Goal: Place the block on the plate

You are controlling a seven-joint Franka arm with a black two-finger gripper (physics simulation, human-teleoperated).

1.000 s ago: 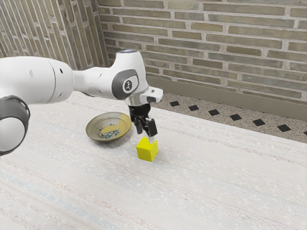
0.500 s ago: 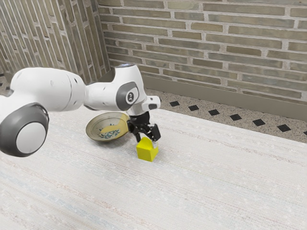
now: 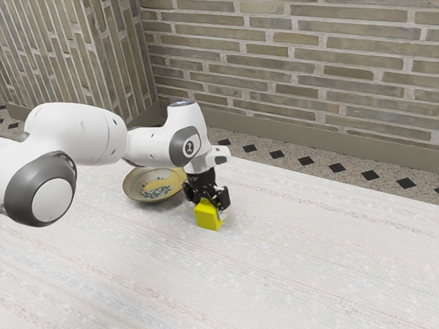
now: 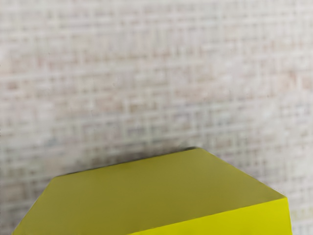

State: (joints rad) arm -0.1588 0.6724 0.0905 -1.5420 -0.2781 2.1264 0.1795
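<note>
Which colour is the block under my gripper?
The block is bright yellow, showing best in the exterior view.

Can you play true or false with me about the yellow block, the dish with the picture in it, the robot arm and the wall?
1. The round, beige dish has a painted pattern inside. True.
2. The bright yellow, box-shaped block is in the dish. False: it is outside the dish, beside it.
3. The black tool is at the block. True.
4. The wall behind the table is smooth blue paint. False: it is brick.
5. The robot arm is all green. False: it is white with dark grey parts.
</note>
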